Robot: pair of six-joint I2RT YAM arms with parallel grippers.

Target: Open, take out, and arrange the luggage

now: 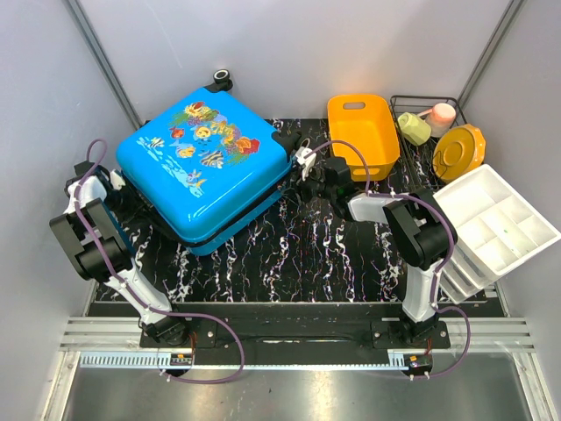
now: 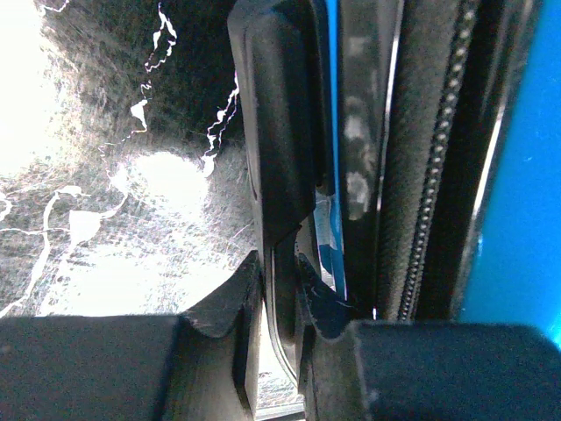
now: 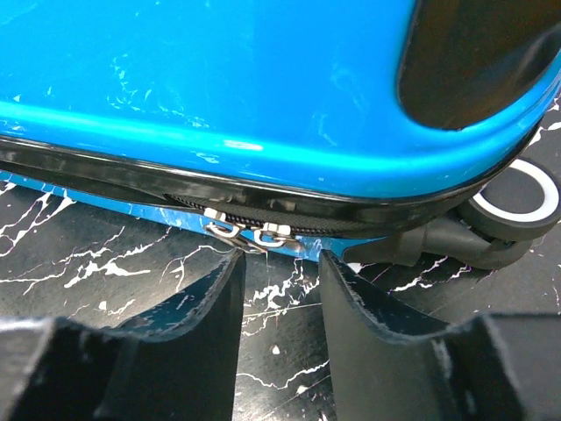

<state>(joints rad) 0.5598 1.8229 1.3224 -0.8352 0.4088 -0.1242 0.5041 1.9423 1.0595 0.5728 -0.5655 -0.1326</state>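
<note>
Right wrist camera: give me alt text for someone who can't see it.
The open right gripper sits just short of the silver zipper pulls on the black zipper seam of the bright blue luggage, which fills the upper frame. A small wheel shows at the right, and the black white-veined table lies beneath.

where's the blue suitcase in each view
top external: suitcase left of centre, closed.
left wrist: suitcase down the right edge.
right wrist: suitcase across the top, zipper pulls beneath.
shared landmark: black marbled table under it.
</note>
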